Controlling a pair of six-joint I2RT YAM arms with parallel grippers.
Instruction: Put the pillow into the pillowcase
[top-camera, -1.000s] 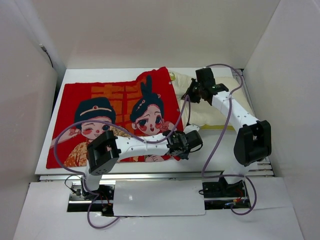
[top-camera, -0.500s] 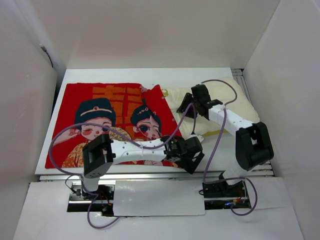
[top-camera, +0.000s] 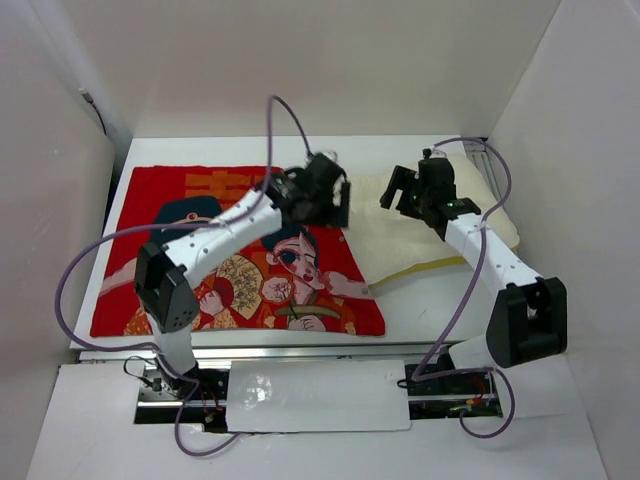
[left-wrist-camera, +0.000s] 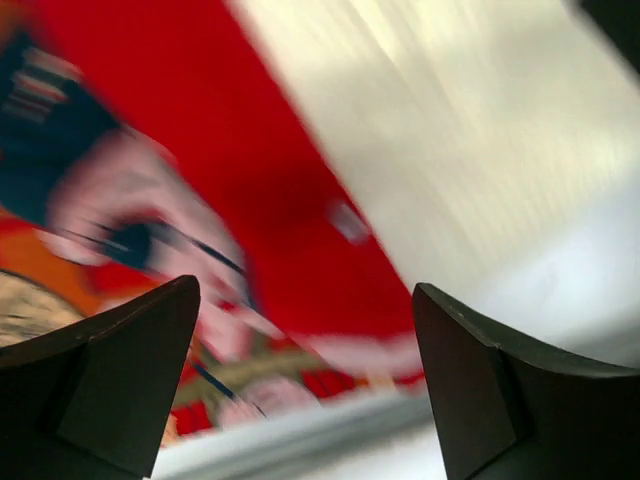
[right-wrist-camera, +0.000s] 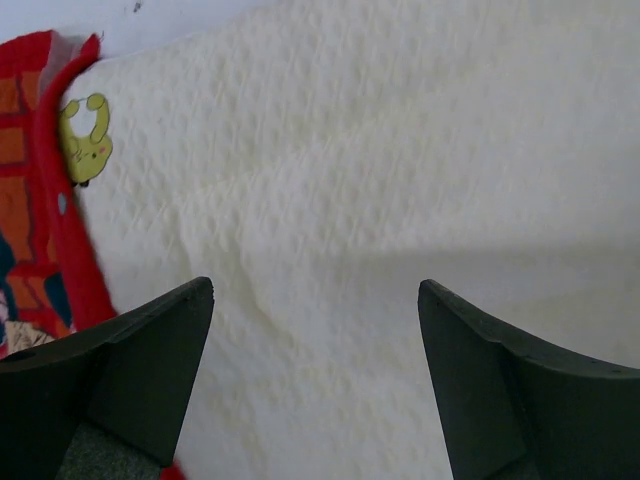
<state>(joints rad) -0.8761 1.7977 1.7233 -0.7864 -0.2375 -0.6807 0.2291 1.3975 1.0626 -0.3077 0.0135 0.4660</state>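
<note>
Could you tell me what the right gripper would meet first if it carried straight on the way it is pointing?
Most likely the pillow: its cream dimpled surface fills the right wrist view between the open fingers of the right gripper. Its distance is unclear.

Pillow (right-wrist-camera: 380, 180) — cream cloth, matt, dimpled, softly creased. Pillowcase (top-camera: 145, 195) — red printed cloth, smooth, matt. Table (top-camera: 420, 300) white, smooth.
</note>
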